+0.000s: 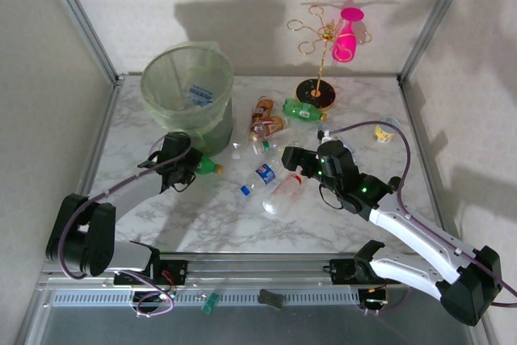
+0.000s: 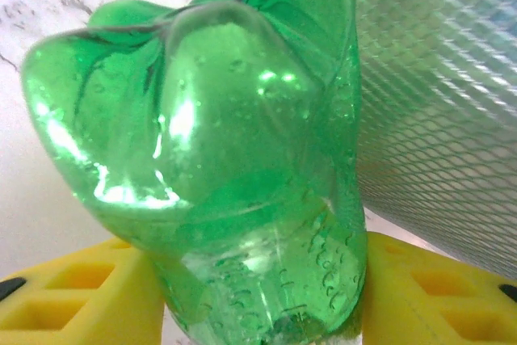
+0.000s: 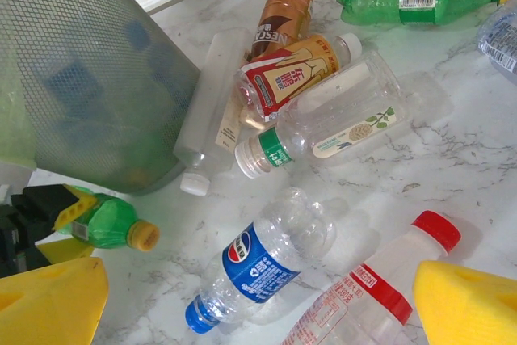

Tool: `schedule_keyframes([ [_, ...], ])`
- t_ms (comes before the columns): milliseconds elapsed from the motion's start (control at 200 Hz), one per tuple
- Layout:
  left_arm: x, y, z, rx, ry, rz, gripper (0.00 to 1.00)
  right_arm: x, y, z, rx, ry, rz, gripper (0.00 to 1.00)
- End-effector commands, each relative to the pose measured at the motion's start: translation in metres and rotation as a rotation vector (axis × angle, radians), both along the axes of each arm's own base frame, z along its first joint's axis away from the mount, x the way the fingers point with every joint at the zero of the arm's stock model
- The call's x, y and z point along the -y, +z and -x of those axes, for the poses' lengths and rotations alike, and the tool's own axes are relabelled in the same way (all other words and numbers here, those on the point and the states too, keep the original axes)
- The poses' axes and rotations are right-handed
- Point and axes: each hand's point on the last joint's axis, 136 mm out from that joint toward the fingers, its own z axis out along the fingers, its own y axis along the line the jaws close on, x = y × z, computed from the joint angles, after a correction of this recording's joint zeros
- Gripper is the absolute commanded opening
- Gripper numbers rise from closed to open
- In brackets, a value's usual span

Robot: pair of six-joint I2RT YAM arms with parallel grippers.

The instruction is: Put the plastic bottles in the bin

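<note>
While the left gripper [image 2: 254, 300] is clamping the green bottle [image 2: 218, 159], the bin [image 2: 436, 103] is crowding its right side, risking a knock; the right gripper [image 3: 258, 305] is hanging open, empty.

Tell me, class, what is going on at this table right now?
Two robot arms are clearing plastic bottles into the bin. The left gripper is shut on a green bottle beside the bin. The right gripper hovers open over loose bottles on the table. Another bottle already lies inside the bin.
</note>
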Motion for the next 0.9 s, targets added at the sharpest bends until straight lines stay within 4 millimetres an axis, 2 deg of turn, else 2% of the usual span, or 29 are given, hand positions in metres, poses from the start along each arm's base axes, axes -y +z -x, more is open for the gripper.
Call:
schedule_keyframes([
  [0, -0.012, 0.005, 0.012, -0.007, 0.015, -0.043, 0.48, 0.003, 0.01, -0.002, 0.022, -0.015, -0.011, 0.97],
  [190, -0.006, 0.014, 0.027, 0.0, -0.039, -0.039, 0.48, 0.004, 0.011, -0.002, 0.023, -0.019, -0.015, 0.97],
  [391, -0.006, 0.032, 0.041, 0.034, -0.11, -0.104, 0.49, 0.003, 0.009, -0.002, 0.018, -0.019, -0.014, 0.97],
  [601, 0.015, 0.046, 0.046, 0.062, -0.227, -0.15, 0.5, -0.002, 0.008, -0.005, 0.011, -0.013, -0.022, 0.97],
  [676, 0.025, 0.043, 0.051, 0.041, -0.276, -0.189, 0.52, -0.004, 0.007, -0.006, 0.007, -0.01, -0.025, 0.96],
  [896, 0.05, 0.017, 0.067, -0.056, -0.396, -0.233, 0.52, -0.003, 0.005, -0.005, -0.001, -0.012, -0.025, 0.96],
])
